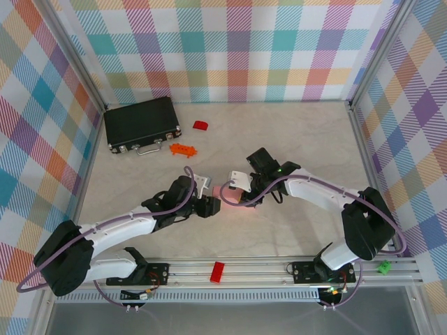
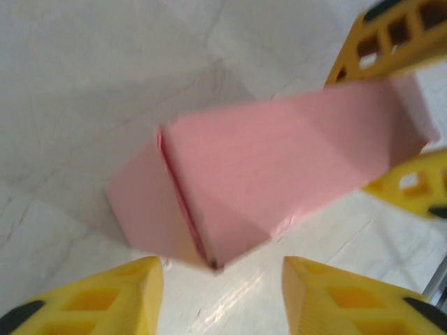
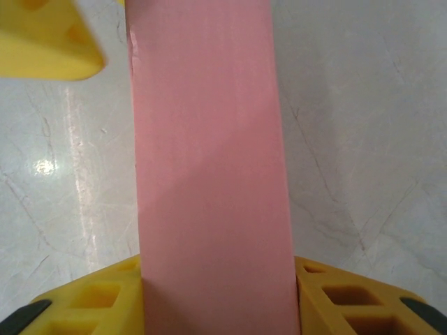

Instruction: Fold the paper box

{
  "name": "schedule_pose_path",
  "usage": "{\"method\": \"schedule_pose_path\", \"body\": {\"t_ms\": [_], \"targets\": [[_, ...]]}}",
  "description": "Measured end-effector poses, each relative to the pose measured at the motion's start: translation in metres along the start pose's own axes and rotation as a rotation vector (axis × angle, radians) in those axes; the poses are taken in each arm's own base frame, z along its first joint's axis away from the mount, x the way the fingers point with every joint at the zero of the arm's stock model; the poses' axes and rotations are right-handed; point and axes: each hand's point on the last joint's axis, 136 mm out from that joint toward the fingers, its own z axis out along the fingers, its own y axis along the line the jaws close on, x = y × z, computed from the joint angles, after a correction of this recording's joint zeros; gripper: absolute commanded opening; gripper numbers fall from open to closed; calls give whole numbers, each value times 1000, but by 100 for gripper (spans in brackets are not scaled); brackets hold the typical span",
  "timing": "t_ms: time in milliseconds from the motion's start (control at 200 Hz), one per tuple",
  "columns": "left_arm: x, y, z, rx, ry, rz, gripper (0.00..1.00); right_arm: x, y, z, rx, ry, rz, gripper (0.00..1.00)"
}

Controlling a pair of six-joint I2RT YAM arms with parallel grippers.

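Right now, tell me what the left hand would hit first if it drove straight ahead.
The paper box: its near corner sits just ahead of the gap between the left hand's spread fingers, seemingly very close, though depth is unclear. Beyond it, the right hand grips the box's far end.

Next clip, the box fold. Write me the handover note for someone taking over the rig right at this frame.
Left gripper: open, with its fingers on either side of one corner of the paper box, not touching it.
Right gripper: shut on the paper box, with its fingers against the two long sides at the other end.
Done: the card is already formed into a closed rectangular box.
Left: a thin seam shows at the end facing the left gripper. That flap probably needs pressing flat before release.
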Motion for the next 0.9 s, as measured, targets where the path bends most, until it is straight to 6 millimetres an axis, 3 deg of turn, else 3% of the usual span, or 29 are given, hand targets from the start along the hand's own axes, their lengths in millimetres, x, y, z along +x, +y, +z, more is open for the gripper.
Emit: {"method": "schedule_pose_path", "body": {"t_ms": [110,315,490,720,900], "targets": [[2,1,-12,-16,2,0,62,-1,-8,1,43,-4,-8,40],[-19,3,-43,-76,-92,10,64,0,-32,1,178,7,-23,38],[-22,17,-55,-164,-126,6,64,5,-70,1,376,51,-32,38],[-23,29,-59,-227,-141,-7,64,10,-122,14,618,116,-51,42],[-20,33,-59,-251,-135,-9,65,11,-120,19,625,131,-56,55]]}}
